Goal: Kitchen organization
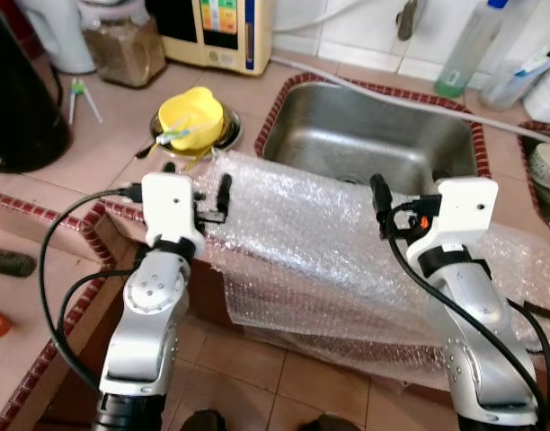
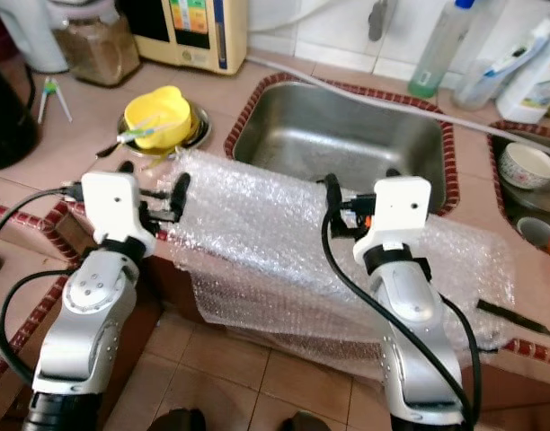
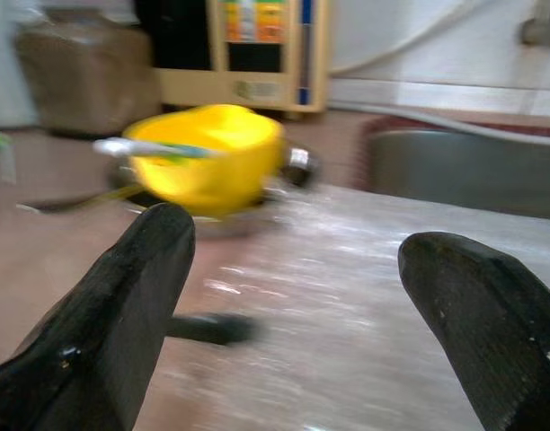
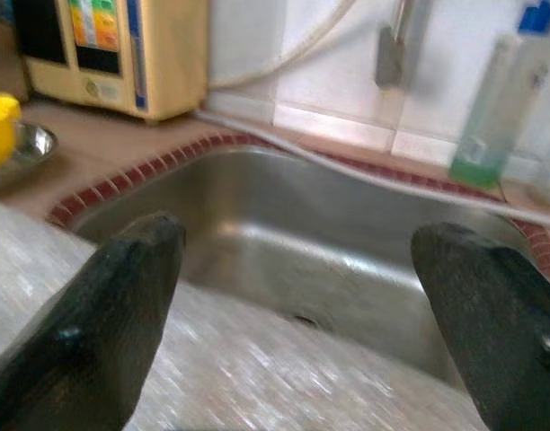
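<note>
**Hovering over the bubble wrap with both tools spread**

Your bubble wrap sheet point(image 1: 329, 242) lies draped across the front edge of the tabletop point(image 1: 95, 144), its far edge reaching over the near rim of the steel sink point(image 1: 374, 130) and its near part hanging down over the tabletop's front toward the tiled floor point(image 1: 257, 359).

Your left tool point(image 3: 293, 296) sits at the sheet's left corner, fingers point(image 3: 122, 305) released and wide apart, with the wrap below and between them. Just beyond it you see the yellow bowl point(image 1: 190, 117) resting in a small metal dish, something thin laid across its top.

Your right tool point(image 4: 302, 305) is also released, its fingers wide apart above the wrap near the sink's front rim, pointing toward the basin. Neither tool touches the sheet.

Both silver arms reach forward from below, wrists roughly level, with the sheet between them. A beige appliance point(image 1: 221, 31) stands at the back wall, and a clear bottle point(image 1: 468, 45) stands behind the sink.
</note>
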Robot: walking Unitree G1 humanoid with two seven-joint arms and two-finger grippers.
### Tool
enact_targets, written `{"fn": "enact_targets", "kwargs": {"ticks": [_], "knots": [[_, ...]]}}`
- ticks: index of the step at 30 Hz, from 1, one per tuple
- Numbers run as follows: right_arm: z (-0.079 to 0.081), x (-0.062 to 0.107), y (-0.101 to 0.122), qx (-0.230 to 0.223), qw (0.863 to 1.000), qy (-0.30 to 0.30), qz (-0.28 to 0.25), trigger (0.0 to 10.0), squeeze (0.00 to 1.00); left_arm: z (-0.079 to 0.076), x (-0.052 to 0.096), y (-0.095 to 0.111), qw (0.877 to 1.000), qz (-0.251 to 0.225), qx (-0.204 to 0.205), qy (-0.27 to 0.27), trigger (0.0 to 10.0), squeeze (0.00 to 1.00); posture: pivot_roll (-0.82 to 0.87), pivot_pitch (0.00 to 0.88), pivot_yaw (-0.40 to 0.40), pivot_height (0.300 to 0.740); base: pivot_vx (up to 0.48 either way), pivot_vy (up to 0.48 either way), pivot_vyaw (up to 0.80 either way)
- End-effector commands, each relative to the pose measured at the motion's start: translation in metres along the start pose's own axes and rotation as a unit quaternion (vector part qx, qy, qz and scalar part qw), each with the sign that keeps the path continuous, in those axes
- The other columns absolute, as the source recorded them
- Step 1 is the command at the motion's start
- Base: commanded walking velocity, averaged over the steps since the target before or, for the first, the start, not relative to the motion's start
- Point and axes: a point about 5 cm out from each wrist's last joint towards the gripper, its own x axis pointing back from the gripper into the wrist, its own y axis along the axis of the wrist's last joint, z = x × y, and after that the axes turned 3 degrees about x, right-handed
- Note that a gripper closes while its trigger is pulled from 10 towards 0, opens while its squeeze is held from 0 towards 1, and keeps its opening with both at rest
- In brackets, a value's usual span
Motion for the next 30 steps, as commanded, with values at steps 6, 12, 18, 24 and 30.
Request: {"fn": "enact_targets", "kwargs": {"ticks": [6,12,18,24,30], "knots": [[-0.001,0.002,0.01,-0.002,1.0,0.002,-0.027,10.0,0.0,-0.005,0.002,0.008,0.999,-0.024,-0.017,-0.013,10.0,0.0,0.01,0.2,-0.035,0.74,0.0,0.0,0.34],[-0.003,0.001,0.012,-0.006,1.0,-0.003,-0.03,10.0,0.0,-0.002,0.001,0.016,0.999,-0.04,-0.021,-0.007,10.0,0.0,0.01,0.2,-0.032,0.74,0.0,0.0,0.42],[-0.006,0.003,0.012,-0.011,0.999,-0.012,-0.033,10.0,0.0,0.006,0.003,0.017,0.998,-0.049,-0.028,0.017,10.0,0.0,0.02,0.2,-0.029,0.74,0.0,0.0,0.0],[-0.013,0.008,0.013,-0.007,0.998,-0.04,-0.037,10.0,0.0,0.003,0.001,0.023,0.998,-0.051,-0.027,-0.005,10.0,0.0,0.02,0.198,-0.025,0.74,0.0,0.0,0.0],[-0.018,0.015,0.009,-0.009,0.998,-0.058,-0.028,10.0,0.0,0.002,0.006,0.021,0.998,-0.046,-0.021,-0.029,10.0,0.0,0.02,0.199,-0.015,0.74,0.0,0.0,0.0]]}}
